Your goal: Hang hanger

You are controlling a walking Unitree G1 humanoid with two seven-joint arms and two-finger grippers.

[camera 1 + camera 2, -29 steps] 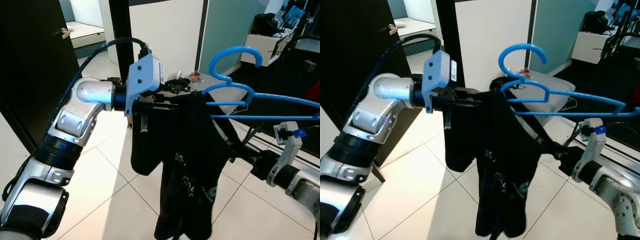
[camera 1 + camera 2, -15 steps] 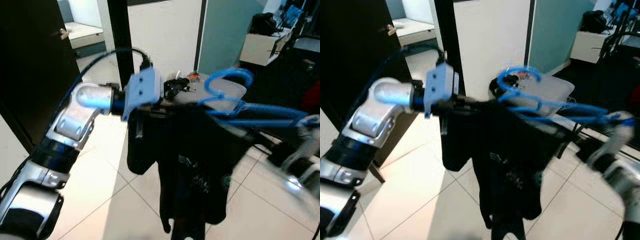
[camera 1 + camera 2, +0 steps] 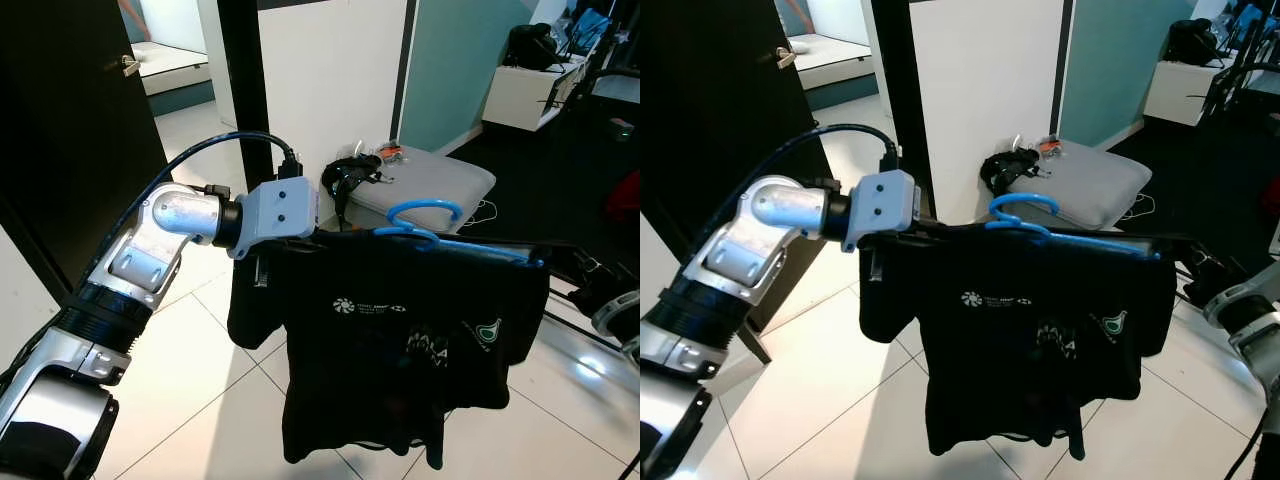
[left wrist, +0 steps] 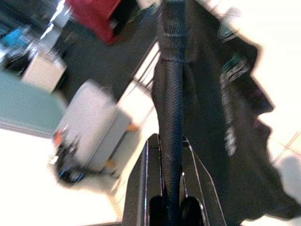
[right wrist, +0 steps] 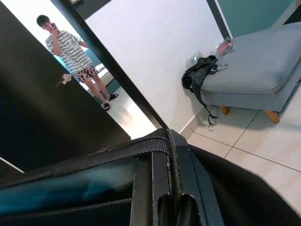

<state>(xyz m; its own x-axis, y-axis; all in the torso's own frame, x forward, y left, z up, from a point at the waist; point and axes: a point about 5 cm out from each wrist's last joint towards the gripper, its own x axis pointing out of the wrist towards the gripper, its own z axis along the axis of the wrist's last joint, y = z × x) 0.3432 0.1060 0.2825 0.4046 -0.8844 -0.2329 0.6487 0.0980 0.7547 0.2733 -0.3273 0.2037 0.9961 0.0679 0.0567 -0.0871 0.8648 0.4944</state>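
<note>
Left eye view: a blue hanger (image 3: 430, 222) carrying a black T-shirt (image 3: 400, 340) is held out level in front of the robot, spanning between its two arms above the white tiled floor (image 3: 200, 400). No container is in sight; behind the shirt stands a grey cushioned stool (image 3: 440, 180) with a black bag (image 3: 350, 172) and small items on its near end. The left gripper (image 4: 171, 188) is at the shirt's left shoulder; in the left wrist view its two black fingers (image 4: 146, 183) are closed tight on the fabric-covered hanger arm. The right gripper (image 5: 164, 188) is at the other shoulder, its fingers pinched together on the shirt's top edge and the hanger beneath. A person (image 5: 70, 52) stands in the far doorway beside a dark door (image 3: 70, 130).
</note>
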